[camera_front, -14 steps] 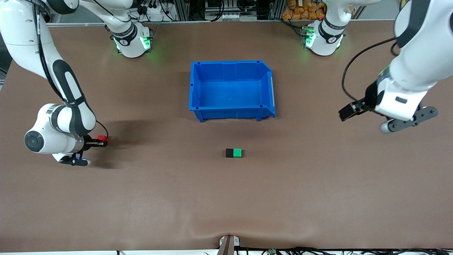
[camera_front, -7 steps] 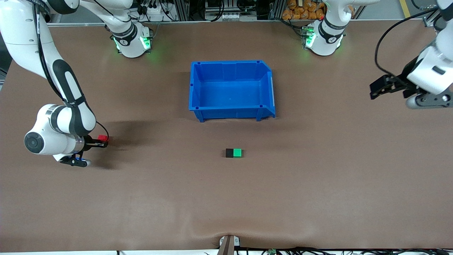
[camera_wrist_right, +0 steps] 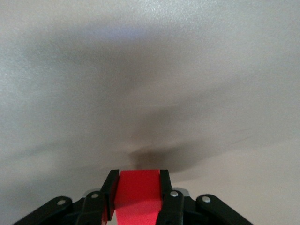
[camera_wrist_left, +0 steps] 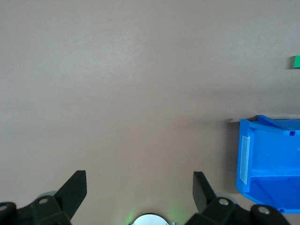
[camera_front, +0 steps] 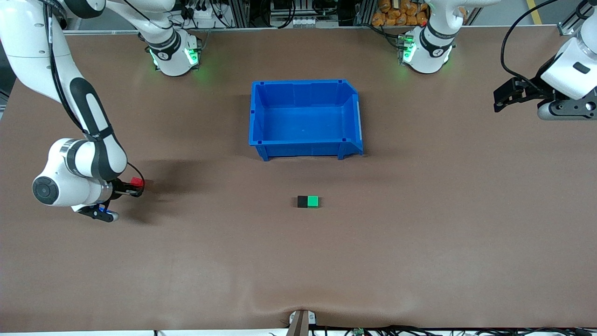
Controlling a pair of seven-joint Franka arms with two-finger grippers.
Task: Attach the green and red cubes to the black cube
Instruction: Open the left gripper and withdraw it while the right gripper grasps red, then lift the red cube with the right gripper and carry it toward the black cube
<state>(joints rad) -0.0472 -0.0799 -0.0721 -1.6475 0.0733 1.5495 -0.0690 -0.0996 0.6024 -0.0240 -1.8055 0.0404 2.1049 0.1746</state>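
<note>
With the green cube (camera_front: 313, 201) already touching the black cube (camera_front: 302, 201) mid-desk, my right gripper (camera_front: 135, 186) clenches the red cube (camera_front: 136, 181) at its end, left gripper (camera_front: 503, 99) released and waiting; next, I'd judge, comes carrying red to black's bare face.

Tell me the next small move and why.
Probably carry the red cube toward the black cube. The right claw is shut on red near the right arm's end of the table, green cube already touches black, and the left claw waits open.
</note>
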